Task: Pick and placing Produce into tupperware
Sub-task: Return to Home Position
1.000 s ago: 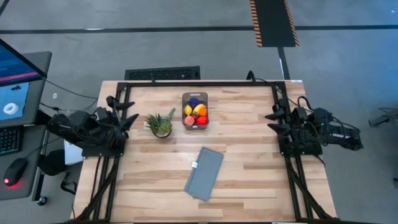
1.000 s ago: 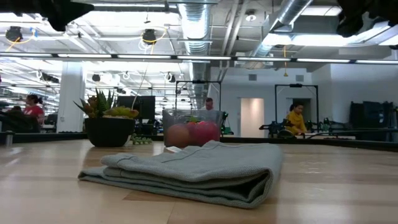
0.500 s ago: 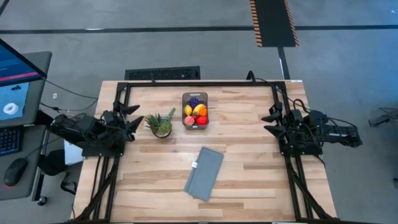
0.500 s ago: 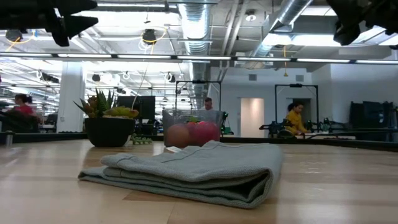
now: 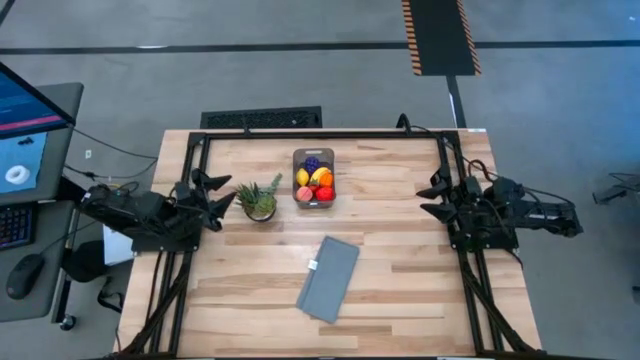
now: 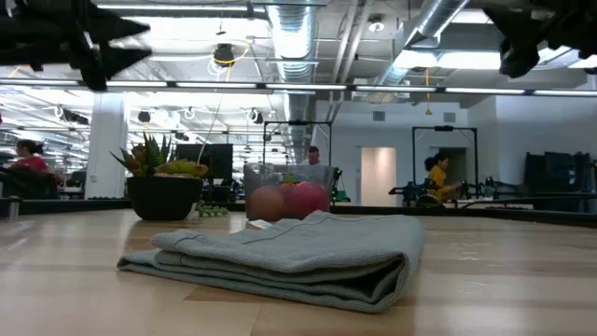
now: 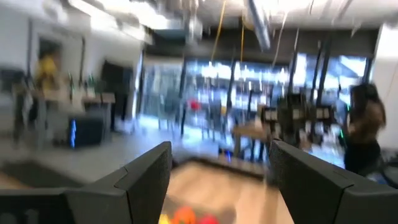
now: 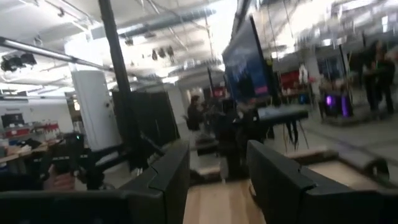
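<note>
At the table's left edge the left gripper (image 5: 222,192) hovers with its fingers spread wide and nothing between them, just left of the potted succulent (image 5: 258,200). Right of the plant, toward the far side, the tupperware (image 5: 297,165) holds the produce (image 5: 315,182), and a folded grey cloth (image 5: 329,278) lies nearer, mid-table. At the right edge the right gripper (image 5: 428,193) hangs only partly open and empty.
</note>
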Controlling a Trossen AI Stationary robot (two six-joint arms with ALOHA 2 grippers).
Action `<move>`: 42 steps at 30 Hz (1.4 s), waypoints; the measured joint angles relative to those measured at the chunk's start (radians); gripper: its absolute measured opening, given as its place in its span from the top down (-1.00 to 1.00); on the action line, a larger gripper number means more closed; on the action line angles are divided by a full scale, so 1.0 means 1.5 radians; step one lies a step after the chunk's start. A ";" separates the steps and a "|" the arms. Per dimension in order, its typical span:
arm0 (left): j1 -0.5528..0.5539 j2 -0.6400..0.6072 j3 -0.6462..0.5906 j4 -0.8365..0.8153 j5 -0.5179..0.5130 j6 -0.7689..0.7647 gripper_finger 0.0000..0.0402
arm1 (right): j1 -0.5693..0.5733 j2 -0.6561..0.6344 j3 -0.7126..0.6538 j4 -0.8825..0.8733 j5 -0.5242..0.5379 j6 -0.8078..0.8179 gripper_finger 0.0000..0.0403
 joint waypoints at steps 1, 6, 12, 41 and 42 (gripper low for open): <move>0.000 0.000 0.000 -0.033 0.000 -0.025 -0.29 | 0.000 0.000 0.000 -0.013 0.000 0.008 0.09; 0.000 0.002 0.000 -0.205 -0.002 -0.203 -0.29 | 0.000 0.000 0.000 -0.047 0.000 0.023 0.08; -0.002 0.000 0.000 -0.200 0.010 -0.186 -0.29 | 0.000 0.000 -0.007 -0.093 0.019 0.046 0.10; -0.002 0.007 0.000 -0.210 -0.015 -0.210 -0.29 | 0.011 0.000 -0.101 -0.035 0.067 0.004 0.09; -0.003 0.009 0.000 -0.210 0.011 -0.158 -0.29 | 0.011 0.000 -0.101 -0.036 0.076 0.006 0.09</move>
